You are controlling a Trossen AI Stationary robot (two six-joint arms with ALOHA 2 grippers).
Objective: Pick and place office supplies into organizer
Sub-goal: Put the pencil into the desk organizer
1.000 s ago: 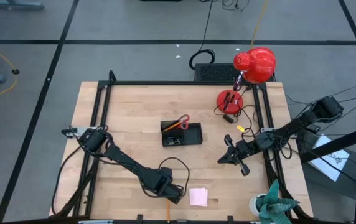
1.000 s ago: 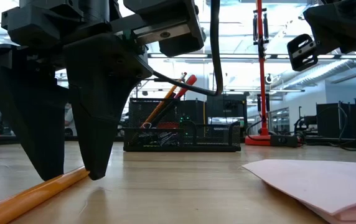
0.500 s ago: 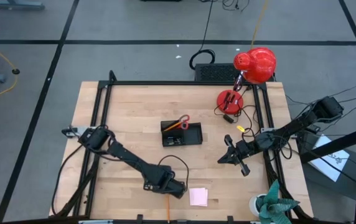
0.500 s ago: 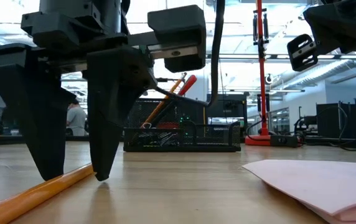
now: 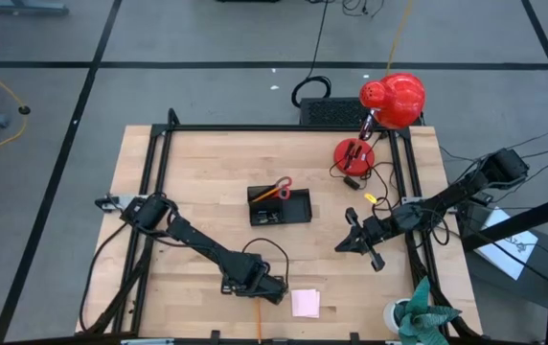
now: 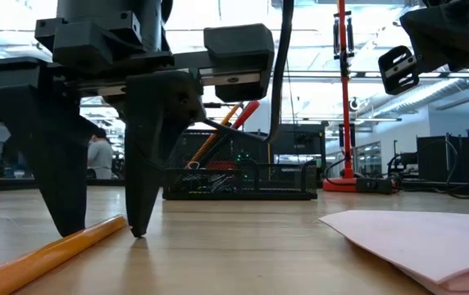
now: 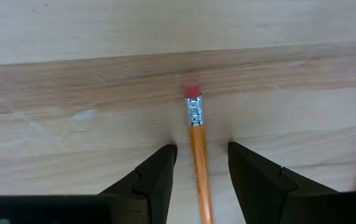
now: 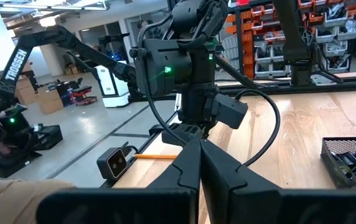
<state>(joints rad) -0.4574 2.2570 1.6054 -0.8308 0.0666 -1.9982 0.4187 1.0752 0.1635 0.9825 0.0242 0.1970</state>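
Observation:
An orange pencil (image 5: 258, 324) (image 6: 46, 258) lies flat near the table's near edge, its pink eraser end (image 7: 192, 91) pointing toward the far edge. My left gripper (image 5: 259, 301) (image 7: 200, 152) is open and points down. Its fingertips stand on either side of the pencil just behind the eraser, with gaps on both sides. The black organizer (image 5: 279, 206) (image 6: 239, 180) sits mid-table with red-handled scissors (image 5: 283, 183) and a pencil leaning in its taller section. The pink sticky-note pad (image 5: 305, 303) lies flat to the right of the left gripper. My right gripper (image 5: 343, 244) (image 8: 200, 155) hovers shut over the table's right part.
A red lamp (image 5: 391, 100) with its round base (image 5: 353, 153) stands at the far right corner, with a small yellow piece (image 5: 370, 198) near it. A green plant-like object (image 5: 418, 316) is at the near right corner. Bare wood lies between the organizer and the left gripper.
My left gripper has edged a little sideways over the pencil's eraser end and stays open. One fingertip that stood at the pencil before now stands just beside it. The pencil has not moved.

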